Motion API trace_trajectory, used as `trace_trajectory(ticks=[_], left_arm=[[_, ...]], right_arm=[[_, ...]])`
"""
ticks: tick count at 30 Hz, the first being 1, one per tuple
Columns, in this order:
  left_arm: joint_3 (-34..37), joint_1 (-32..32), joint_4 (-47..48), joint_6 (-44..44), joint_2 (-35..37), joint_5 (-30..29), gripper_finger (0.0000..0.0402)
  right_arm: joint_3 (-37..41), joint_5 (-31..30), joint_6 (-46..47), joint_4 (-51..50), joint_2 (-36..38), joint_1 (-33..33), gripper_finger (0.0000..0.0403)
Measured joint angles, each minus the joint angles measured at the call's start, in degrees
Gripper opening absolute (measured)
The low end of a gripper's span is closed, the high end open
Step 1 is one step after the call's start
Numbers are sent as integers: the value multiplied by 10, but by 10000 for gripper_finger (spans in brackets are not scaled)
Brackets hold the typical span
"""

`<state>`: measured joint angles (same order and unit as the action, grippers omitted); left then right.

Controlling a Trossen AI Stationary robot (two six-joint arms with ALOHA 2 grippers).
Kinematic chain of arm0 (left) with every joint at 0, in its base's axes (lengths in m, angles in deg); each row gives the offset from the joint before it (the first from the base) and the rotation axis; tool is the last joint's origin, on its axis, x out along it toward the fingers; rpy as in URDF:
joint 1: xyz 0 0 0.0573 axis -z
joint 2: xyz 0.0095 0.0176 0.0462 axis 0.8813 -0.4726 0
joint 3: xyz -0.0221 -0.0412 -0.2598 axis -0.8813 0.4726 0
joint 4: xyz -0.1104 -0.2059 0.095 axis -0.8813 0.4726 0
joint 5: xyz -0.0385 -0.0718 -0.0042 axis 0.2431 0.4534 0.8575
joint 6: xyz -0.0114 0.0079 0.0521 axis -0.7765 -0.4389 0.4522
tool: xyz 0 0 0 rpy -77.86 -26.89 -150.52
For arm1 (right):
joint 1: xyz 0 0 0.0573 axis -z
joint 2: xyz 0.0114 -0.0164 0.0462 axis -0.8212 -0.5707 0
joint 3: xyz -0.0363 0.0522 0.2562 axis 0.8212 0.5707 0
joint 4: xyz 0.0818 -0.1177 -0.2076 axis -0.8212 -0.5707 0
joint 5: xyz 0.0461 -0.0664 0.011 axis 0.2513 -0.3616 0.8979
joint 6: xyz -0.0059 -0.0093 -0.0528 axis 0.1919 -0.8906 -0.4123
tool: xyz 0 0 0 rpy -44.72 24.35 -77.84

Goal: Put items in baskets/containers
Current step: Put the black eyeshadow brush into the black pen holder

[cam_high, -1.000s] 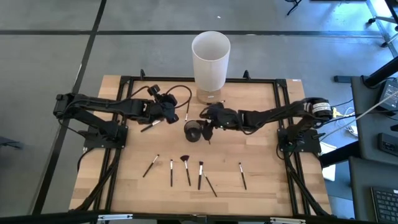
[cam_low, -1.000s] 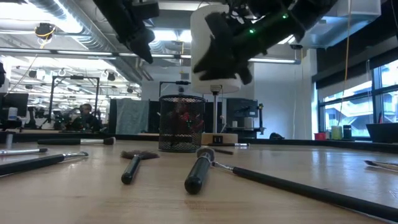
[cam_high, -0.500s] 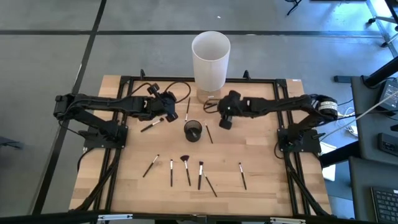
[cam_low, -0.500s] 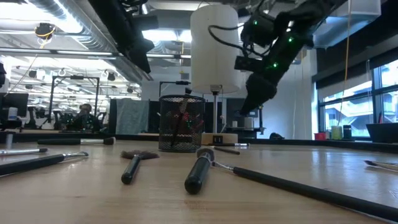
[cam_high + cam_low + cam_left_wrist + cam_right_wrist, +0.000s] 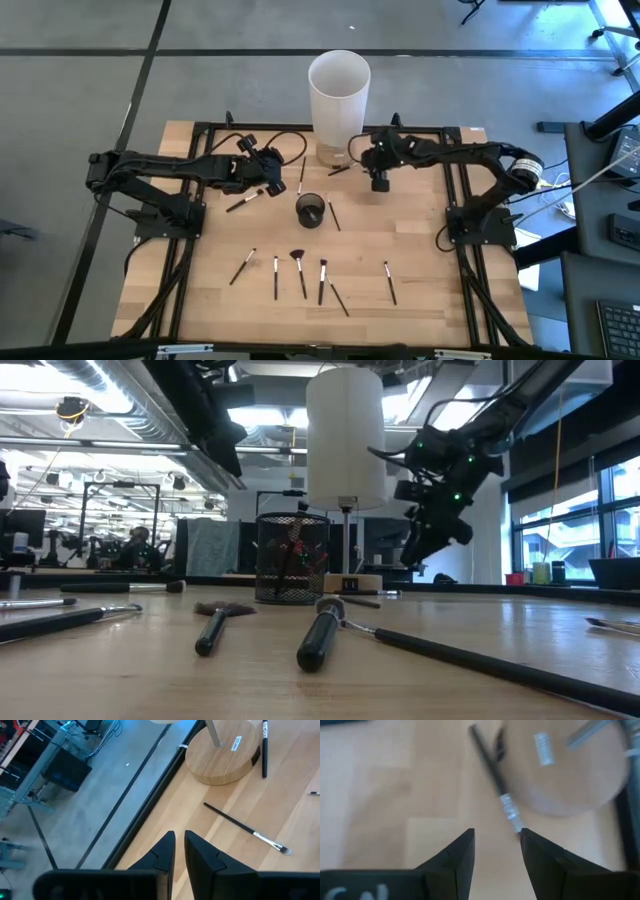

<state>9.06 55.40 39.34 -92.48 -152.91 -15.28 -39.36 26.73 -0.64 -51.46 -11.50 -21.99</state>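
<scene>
The dark mesh cup (image 5: 310, 210) (image 5: 292, 572) stands mid-table, with brushes showing inside it in the low view. Thin dark makeup brushes lie flat on the wood: several in a row near the front (image 5: 300, 275), one right of the cup (image 5: 334, 215), one by the left gripper (image 5: 243, 200), one farther back (image 5: 301, 175). Another brush (image 5: 338, 170) (image 5: 496, 777) lies against the white cylinder's wooden base. My right gripper (image 5: 378, 182) (image 5: 496, 835) hovers open above the table, just short of that brush's pale tip. My left gripper (image 5: 270, 178) (image 5: 178, 840) hangs shut, holding nothing, left of the cup.
The tall white cylinder (image 5: 339, 95) on its round wooden base (image 5: 222, 757) (image 5: 565, 775) stands at the far edge, close to the right gripper. A black frame rail (image 5: 300, 128) runs around the table top. Cables loop beside the left arm (image 5: 285, 145).
My right gripper has left the spot over the dark cup and swung down and toward the far edge, ending beside the white cylinder's base. The brush lying right of the cup came into view as it left. The left arm has barely moved.
</scene>
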Motion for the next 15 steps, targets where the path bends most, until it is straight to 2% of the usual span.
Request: trace_trajectory(ticks=[6, 15], left_arm=[[0, 0, 0, 2, 0, 0, 31], [0, -1, -1, 6, 0, 0, 30]], right_arm=[[0, 59, 17, 65, -43, 40, 159], [-1, 63, 2, 88, -120, 65, 159]])
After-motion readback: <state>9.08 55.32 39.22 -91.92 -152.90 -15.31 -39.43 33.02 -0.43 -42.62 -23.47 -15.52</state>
